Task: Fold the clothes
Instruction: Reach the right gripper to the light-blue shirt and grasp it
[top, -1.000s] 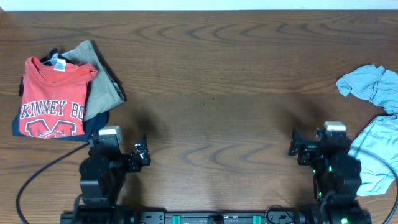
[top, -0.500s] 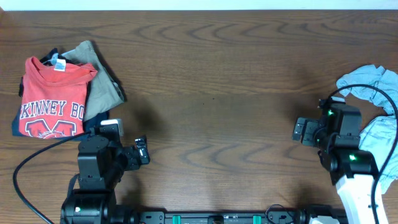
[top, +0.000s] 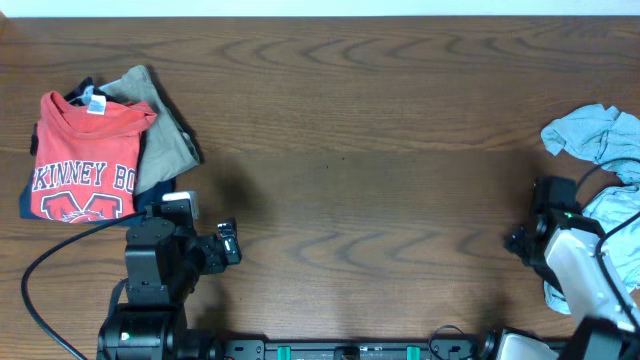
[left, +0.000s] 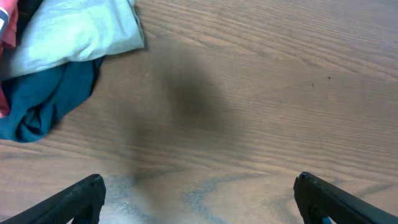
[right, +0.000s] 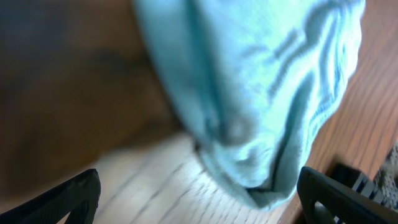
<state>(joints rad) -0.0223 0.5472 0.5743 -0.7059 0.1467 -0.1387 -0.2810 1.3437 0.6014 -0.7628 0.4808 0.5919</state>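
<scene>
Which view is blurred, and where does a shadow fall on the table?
Right wrist view: blurred, the pale blue garment looks smeared. Left wrist view: sharp, with a soft dark shadow on the table. Overhead view: sharp, no glare.

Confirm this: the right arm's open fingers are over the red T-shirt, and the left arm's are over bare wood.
Wrong garment: the right wrist view shows the right fingers over the pale blue-grey garment, not the red one. The rest holds.
</scene>
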